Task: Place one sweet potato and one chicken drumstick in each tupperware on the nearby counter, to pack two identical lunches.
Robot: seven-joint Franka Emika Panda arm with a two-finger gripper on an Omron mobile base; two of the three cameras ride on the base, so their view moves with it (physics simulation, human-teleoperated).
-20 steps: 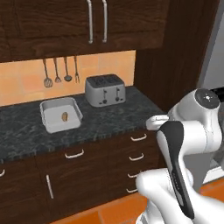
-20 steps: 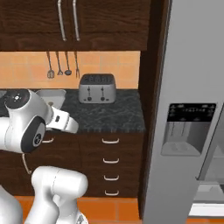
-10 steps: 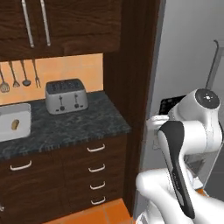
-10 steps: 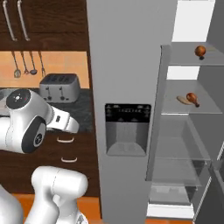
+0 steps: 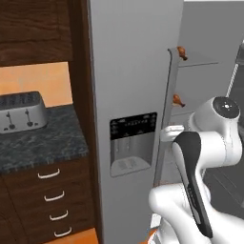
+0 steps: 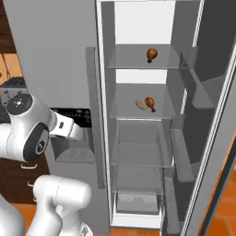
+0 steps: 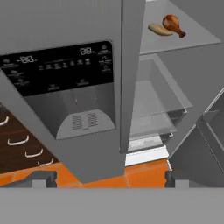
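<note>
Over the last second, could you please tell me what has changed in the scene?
The base has swung right, so the views slid from the counter and toaster to the open fridge, revealing two drumsticks on its shelves. The things themselves did not move; the claw stayed open, holding nothing.

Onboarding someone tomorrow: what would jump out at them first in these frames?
The open fridge: its right side stands wide open with bare glass shelves. A chicken drumstick sits alone on the top shelf, and a second drumstick lies beside a pale sweet potato one shelf down. Left of the fridge, a silver toaster stands on the counter.
</note>
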